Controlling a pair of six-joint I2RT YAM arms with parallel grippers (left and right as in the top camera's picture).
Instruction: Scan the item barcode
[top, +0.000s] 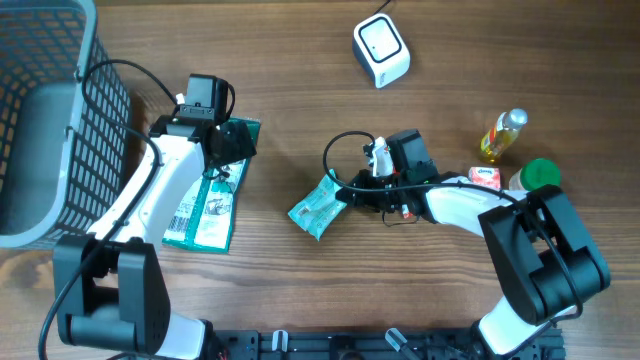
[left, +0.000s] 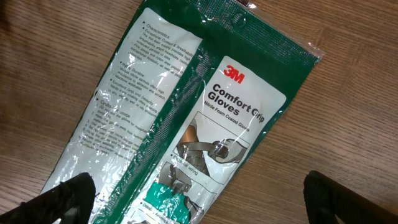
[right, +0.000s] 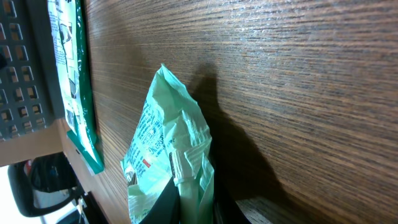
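Right gripper (top: 343, 196) is squeezed nearly all the way closed on a mint-green packet (top: 318, 208), pinching it by one crinkled edge. In the right wrist view the packet sticks out straight ahead of the fingers (right: 163, 208). The side facing the camera has small print and a little red mark. I honestly can't spot a barcode on the side that shows. Its far end is down close to the wooden table (top: 300, 90), but I can't tell if it's actually touching.

The white scanner (top: 381, 50) is well apart from that hand. It's further out from the robot than the hand and a bit to its right, sitting on the table. Off to the hand's right, past its wrist, there's a little cluster: a yellow bottle (top: 503, 135), a small pink box (top: 485, 177) and something with a green lid (top: 541, 174).

Left gripper (top: 232, 140) is spread as wide as it goes and has nothing in it. It hangs over a 3M Comfort Grip Gloves pack (left: 242, 106) that lies flat on the table. In the left wrist view the pack is right below, running between the two fingertips, and neither one looks to be touching it. A grey mesh basket (top: 40, 120) sits just to the left of that hand.
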